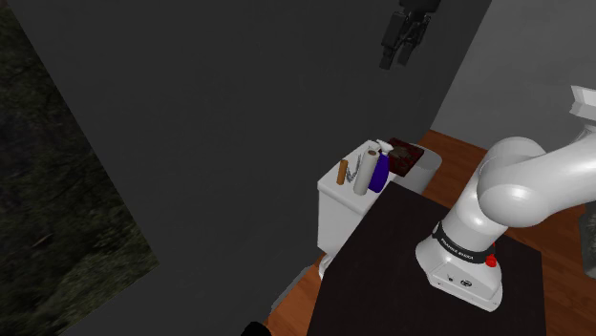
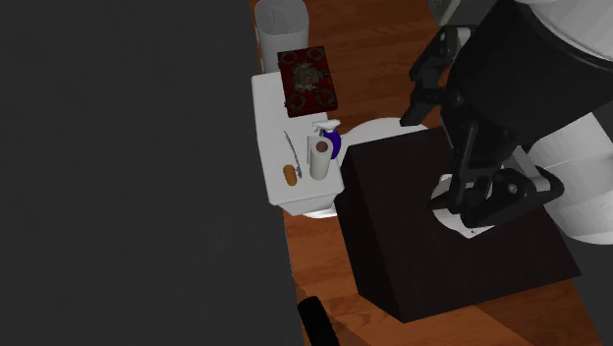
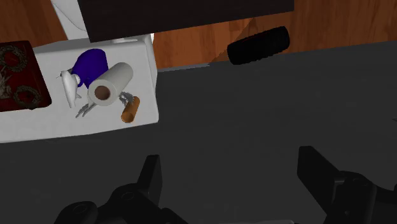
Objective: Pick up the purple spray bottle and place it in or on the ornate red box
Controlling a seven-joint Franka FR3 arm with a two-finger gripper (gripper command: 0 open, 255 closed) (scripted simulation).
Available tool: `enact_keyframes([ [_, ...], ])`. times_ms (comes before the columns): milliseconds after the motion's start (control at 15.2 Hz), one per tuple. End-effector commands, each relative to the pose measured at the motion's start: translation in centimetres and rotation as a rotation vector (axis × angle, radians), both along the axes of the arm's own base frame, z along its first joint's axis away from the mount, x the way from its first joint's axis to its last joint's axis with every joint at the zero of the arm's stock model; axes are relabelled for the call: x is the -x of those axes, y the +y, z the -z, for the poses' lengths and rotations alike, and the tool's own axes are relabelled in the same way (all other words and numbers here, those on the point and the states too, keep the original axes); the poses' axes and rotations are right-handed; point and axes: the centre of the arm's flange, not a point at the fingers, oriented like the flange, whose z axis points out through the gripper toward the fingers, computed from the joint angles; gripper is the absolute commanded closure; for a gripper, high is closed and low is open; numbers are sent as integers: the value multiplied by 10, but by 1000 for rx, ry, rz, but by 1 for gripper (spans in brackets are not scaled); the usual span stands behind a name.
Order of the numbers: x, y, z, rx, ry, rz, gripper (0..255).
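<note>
I am in a home bathroom, a small toilet room. In the second exterior view a white toilet cistern (image 2: 273,147) stands flat against a dark grey wall (image 2: 128,147), which lies at its nine o'clock. The pale toilet bowl (image 2: 378,128) juts out at its three o'clock. On the cistern lid a roll of toilet paper (image 2: 320,157) stands upright, just beside a blue-violet spray bottle (image 2: 335,144). A white cylindrical container (image 2: 283,25) sits at the cistern's twelve o'clock. The floor (image 2: 314,256) is warm brown wooden planks, as in a house.
</note>
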Motion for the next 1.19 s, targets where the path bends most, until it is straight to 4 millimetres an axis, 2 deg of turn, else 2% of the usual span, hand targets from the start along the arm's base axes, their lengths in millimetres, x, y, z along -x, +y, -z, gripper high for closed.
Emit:
enact_keyframes([
  [0,0,0,0,0,0,0,0],
  [1122,3,-131,179,29,22,-69,0],
])
